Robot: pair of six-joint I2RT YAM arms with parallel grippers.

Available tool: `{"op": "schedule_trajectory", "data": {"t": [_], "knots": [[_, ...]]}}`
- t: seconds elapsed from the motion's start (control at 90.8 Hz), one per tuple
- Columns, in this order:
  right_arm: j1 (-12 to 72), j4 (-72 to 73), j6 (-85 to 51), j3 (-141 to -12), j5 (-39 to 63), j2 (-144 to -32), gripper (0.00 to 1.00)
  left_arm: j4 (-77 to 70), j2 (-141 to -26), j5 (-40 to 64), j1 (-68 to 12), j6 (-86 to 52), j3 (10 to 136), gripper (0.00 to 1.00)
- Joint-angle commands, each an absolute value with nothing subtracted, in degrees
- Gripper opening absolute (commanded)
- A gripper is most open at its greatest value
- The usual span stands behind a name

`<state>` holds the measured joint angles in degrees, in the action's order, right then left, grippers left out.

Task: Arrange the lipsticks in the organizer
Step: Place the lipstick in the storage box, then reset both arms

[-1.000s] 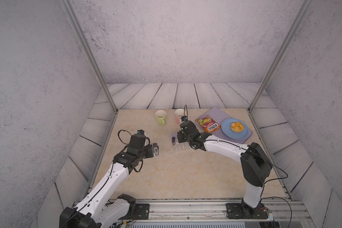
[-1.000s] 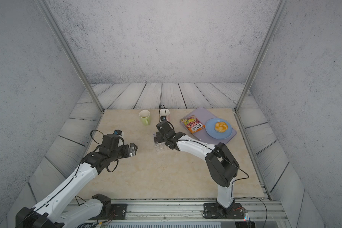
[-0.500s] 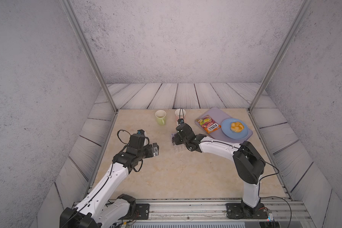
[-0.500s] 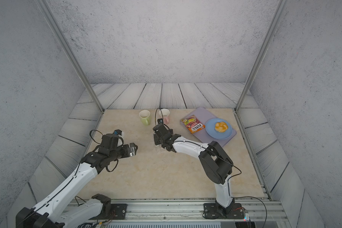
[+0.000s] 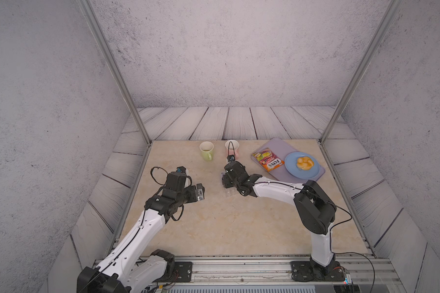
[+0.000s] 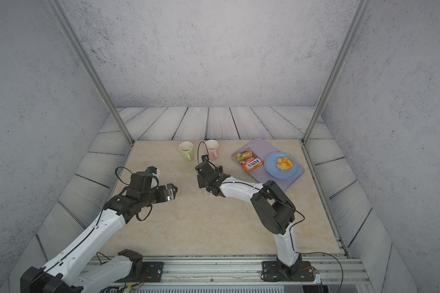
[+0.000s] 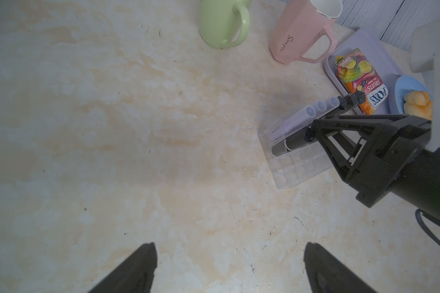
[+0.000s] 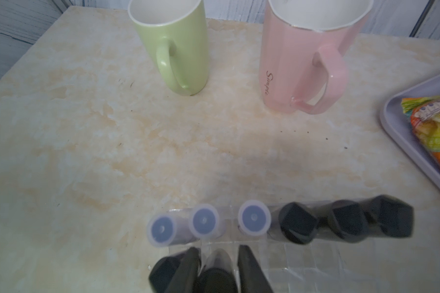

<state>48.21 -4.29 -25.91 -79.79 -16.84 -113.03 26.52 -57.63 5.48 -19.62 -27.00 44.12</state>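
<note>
Since six lipsticks (image 8: pixel 254 218) fill the organizer (image 8: pixel 302 266) row just beyond our right fingers (image 8: pixel 249 269), one stands beside them and a black lipstick (image 8: pixel 216 276) between them, pinched or not we cannot tell, only release seems left; our left fingers (image 7: pixel 135 269) spread empty.

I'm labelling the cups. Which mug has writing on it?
The pink mug, standing nearer the lilac tray: the word "Simple" runs down its side. The green mug beside it shows no lettering.

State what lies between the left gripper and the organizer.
Only bare table separates the left gripper from the organizer, shown in the left wrist view.
</note>
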Motion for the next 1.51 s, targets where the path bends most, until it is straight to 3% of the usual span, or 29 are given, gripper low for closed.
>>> {"op": "schedule_trajectory", "data": {"t": [0.0,0.088,0.319,0.561,0.683,0.76,0.859,0.914,1.013,1.123,1.222,1.299,1.497], "knots": [[48.5,-7.7,-26.7,-82.9,-17.9,-111.1,0.42,25.9,-57.3,5.7,-19.1,-26.2,43.9,0.96],[48.5,-9.6,-27.2,-83.7,-17.7,-108.6,0.47,26.0,-57.1,5.4,-19.0,-26.3,43.9,0.96],[47.8,-14.3,-27.1,-81.3,-19.2,-98.3,0.51,25.2,-53.9,-2.0,-18.8,-28.7,44.9,0.95],[41.2,-9.8,-17.2,-62.6,-20.0,-77.2,0.68,13.1,-51.3,-29.8,-18.8,-24.7,45.3,0.96],[32.6,-6.3,-14.4,-52.0,-20.4,-63.9,0.72,7.8,-49.8,-36.0,-18.9,-25.5,42.8,0.94],[27.8,-4.4,-8.1,-46.3,-26.1,-57.4,0.79,3.5,-49.7,-41.5,-18.8,-21.0,40.7,0.94],[23.2,6.8,5.6,-36.0,-40.2,-52.4,0.84,-6.5,-54.7,-58.6,-17.7,-15.0,37.9,0.95],[21.2,14.1,10.5,-30.6,-43.5,-51.0,0.85,-6.3,-58.1,-58.6,-17.1,-17.2,38.6,0.95],[18.1,16.3,8.2,-26.9,-41.5,-51.5,0.84,-3.4,-64.1,-55.4,-17.4,-19.4,38.3,0.96],[14.2,15.8,-3.7,-26.4,-38.6,-57.0,0.84,-5.6,-66.8,-60.6,-17.3,-16.0,34.8,0.99],[13.4,23.0,-4.7,-25.4,-37.9,-65.4,0.99,-11.6,-67.5,-59.3,-16.9,-13.8,31.6,0.99],[12.7,30.2,-4.1,-24.0,-39.3,-71.2,1.00,-17.3,-69.5,-58.3,-16.1,-14.2,28.2,0.99],[11.2,42.9,-4.5,-21.1,-33.7,-77.9,1.00,-38.7,-73.1,-43.2,-11.9,-9.7,20.4,0.99]]}}
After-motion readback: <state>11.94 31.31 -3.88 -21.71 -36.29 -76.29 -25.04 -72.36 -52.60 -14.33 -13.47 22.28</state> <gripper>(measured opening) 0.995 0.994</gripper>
